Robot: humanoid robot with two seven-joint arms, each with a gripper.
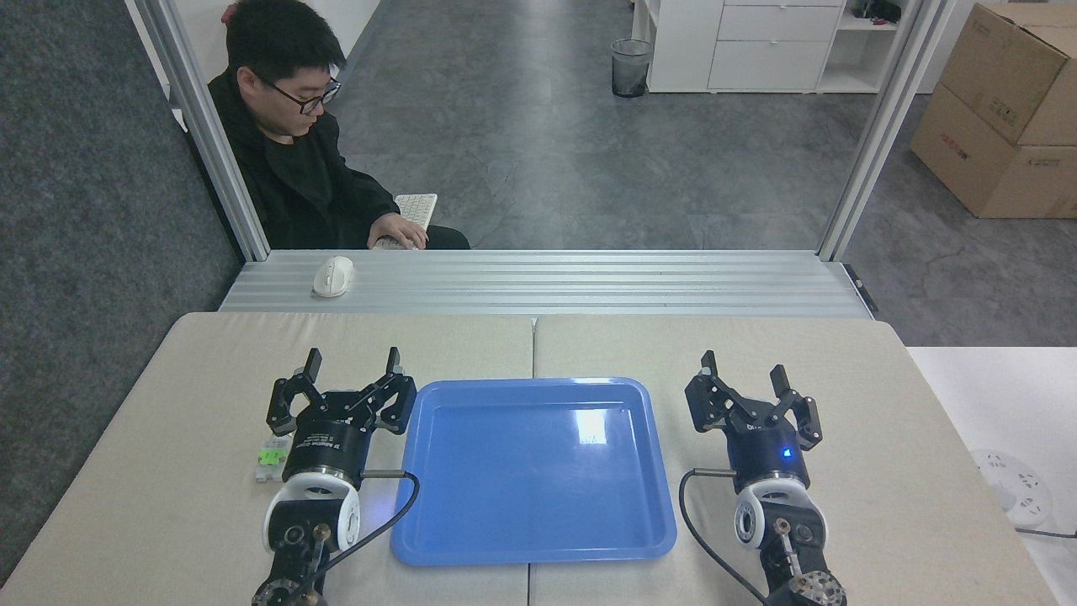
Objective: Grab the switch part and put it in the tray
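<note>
The work surface is a beige padded table (690,353) made of two pads meeting at a centre seam. The blue tray (437,539) lies flat across that seam, with nothing in it. The left gripper (350,364) hovers beside the tray's left edge, jaws spread wide and holding nothing; the right gripper (743,367) sits past the tray's right edge, likewise spread and holding nothing. The switch part (269,457) rests on the table just left of the left arm (partly hidden by it). Beyond the table runs a ribbed aluminium ledge (589,282) bearing a white mouse (333,275). A seated person (290,160) rests a hand on a keyboard (416,206). Cardboard boxes (1001,109) and a waste bin (630,67) stand on the grey floor.
</note>
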